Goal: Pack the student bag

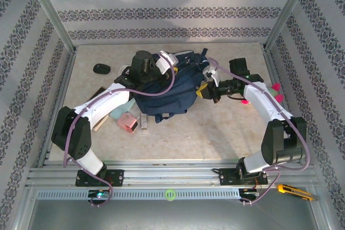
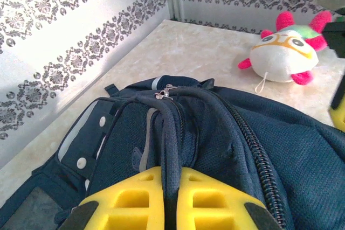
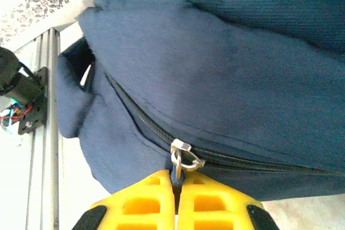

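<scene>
Left wrist has your left gripper (image 2: 171,200) pinched on the student bag (image 2: 280,149) by its fabric edge, plush toy (image 2: 285,52) behind it. Right wrist gives you the right gripper (image 3: 175,200) closed on the zipper pull (image 3: 183,157). From above, the bag sits mid-back on the table (image 1: 215,127).

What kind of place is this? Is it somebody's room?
Probably not a room: it looks like a robot test booth. The left arm and right arm are bolted to a metal rail, inside a metal frame with patterned wall panels, holding a backpack.

Student bag (image 1: 161,92) centre, plush toy (image 2: 285,52) to its right, blocks (image 1: 128,123) perhaps front-left
</scene>
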`<action>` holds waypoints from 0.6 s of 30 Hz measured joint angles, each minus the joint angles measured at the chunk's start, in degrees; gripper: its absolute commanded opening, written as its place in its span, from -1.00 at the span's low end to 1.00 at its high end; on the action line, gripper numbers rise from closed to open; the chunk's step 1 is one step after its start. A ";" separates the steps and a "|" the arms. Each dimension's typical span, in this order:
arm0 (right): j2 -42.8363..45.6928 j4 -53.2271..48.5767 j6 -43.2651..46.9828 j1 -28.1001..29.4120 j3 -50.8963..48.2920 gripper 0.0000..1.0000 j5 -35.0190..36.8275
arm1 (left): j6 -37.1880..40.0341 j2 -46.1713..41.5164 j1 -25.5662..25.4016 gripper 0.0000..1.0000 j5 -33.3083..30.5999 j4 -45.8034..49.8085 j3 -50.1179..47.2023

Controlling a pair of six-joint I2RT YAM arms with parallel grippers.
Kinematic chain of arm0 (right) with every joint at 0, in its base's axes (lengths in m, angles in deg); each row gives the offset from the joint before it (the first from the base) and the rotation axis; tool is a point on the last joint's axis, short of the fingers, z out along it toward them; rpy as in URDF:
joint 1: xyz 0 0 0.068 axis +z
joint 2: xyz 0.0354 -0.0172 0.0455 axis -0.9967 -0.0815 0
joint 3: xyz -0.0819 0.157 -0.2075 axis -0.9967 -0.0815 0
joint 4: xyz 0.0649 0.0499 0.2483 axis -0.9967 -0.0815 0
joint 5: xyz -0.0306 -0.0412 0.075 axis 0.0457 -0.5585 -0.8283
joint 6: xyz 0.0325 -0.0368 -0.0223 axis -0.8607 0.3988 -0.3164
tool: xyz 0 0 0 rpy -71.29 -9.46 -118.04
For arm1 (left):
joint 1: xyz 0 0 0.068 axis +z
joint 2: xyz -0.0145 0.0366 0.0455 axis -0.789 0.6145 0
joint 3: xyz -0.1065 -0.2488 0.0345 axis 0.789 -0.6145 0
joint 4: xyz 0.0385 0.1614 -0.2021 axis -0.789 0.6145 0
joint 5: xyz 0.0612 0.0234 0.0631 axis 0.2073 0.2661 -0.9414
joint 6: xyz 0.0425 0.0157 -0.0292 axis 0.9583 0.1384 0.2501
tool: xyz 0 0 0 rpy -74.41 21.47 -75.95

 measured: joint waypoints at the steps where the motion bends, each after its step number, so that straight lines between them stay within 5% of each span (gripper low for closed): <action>1: 0.57 0.90 -2.05 0.26 -0.72 -1.00 -0.22 | -0.11 0.17 -0.55 -1.00 -1.33 0.00 0.17; 10: 6.64 10.75 -29.68 1.79 -5.53 -1.00 7.45 | -4.15 1.77 -4.00 -1.00 -12.17 -2.14 0.96; 18: 10.27 11.61 -44.65 4.87 -7.28 -1.00 12.72 | -9.44 5.14 -9.88 -1.00 -25.83 -4.70 2.19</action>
